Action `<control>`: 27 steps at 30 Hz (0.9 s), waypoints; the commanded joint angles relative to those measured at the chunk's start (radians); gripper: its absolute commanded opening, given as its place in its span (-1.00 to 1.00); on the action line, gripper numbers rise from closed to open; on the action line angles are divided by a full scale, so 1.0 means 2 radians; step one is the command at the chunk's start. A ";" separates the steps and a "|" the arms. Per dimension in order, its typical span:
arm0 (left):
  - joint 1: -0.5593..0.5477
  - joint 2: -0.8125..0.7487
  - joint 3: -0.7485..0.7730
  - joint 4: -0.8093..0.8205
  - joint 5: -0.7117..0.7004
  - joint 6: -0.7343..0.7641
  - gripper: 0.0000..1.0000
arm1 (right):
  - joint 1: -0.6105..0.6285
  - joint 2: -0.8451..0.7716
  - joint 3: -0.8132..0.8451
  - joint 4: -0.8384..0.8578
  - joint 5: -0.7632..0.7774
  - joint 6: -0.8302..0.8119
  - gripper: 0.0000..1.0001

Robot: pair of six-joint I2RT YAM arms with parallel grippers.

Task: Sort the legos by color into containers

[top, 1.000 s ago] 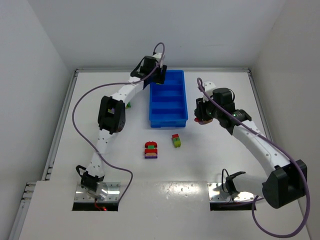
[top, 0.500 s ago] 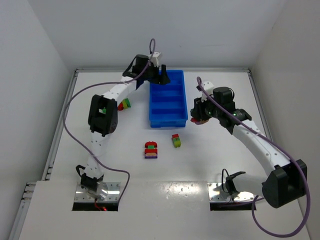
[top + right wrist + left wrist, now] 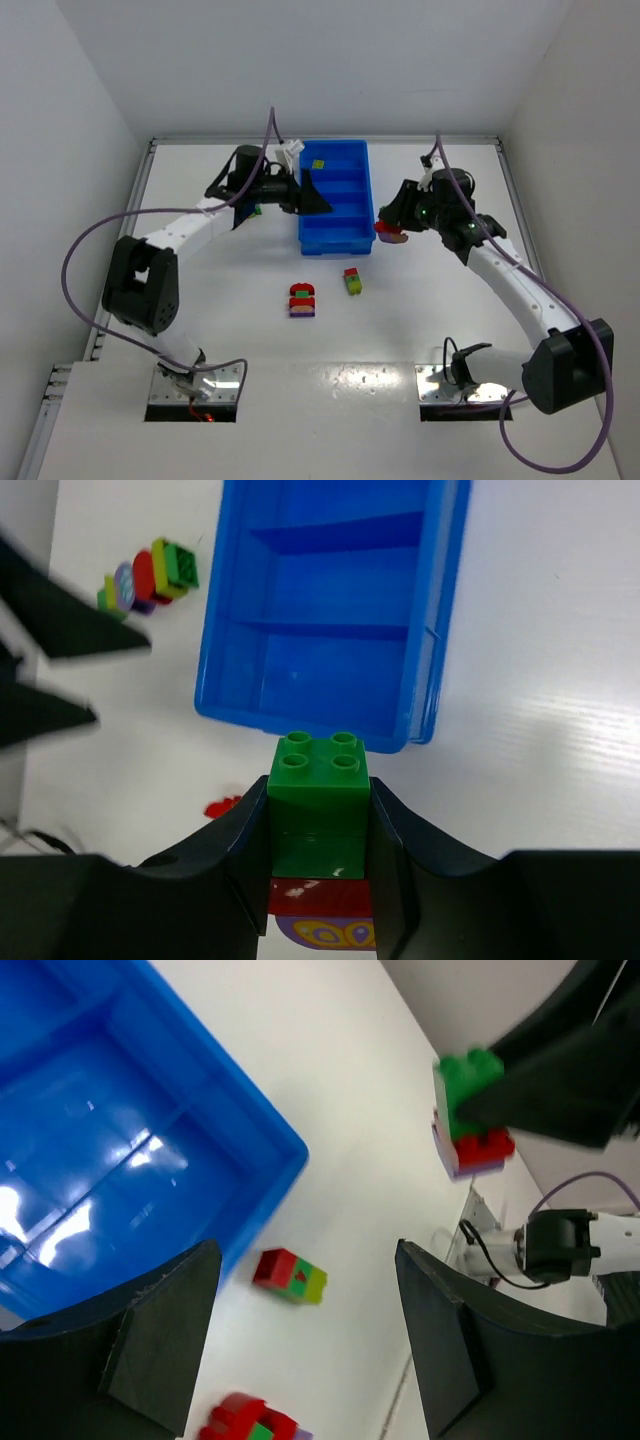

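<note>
In the far compartment of the long blue plastic tray (image 3: 337, 246) I see one small yellow-green plastic brick (image 3: 317, 164). The other three compartments look bare, so I judge the sorting barely begun. Beyond the tray's near end, on the white table (image 3: 430, 300), lie a red, green and purple brick cluster (image 3: 302, 300) and a red and yellow-green pair (image 3: 352, 281). Another multicoloured cluster (image 3: 150, 577) sits left of the tray. My right gripper (image 3: 318, 825) pinches a green-on-red-on-purple stack (image 3: 318, 770) beside the tray's near right corner. My left gripper (image 3: 305, 1255) hangs spread and empty over the tray's left edge.
</note>
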 commanded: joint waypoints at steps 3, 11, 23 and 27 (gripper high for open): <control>-0.050 -0.098 -0.068 0.021 -0.110 -0.037 0.56 | -0.003 0.015 0.071 -0.041 0.131 0.162 -1.00; -0.141 -0.111 -0.066 0.017 -0.258 -0.060 0.56 | 0.003 0.026 0.098 -0.140 0.212 0.286 -1.00; -0.185 -0.013 0.005 0.099 -0.186 -0.079 0.61 | -0.025 0.020 0.094 -0.141 0.138 0.344 -1.00; -0.195 0.007 0.027 0.123 -0.147 -0.088 0.67 | -0.034 0.010 0.078 -0.131 0.106 0.349 -1.00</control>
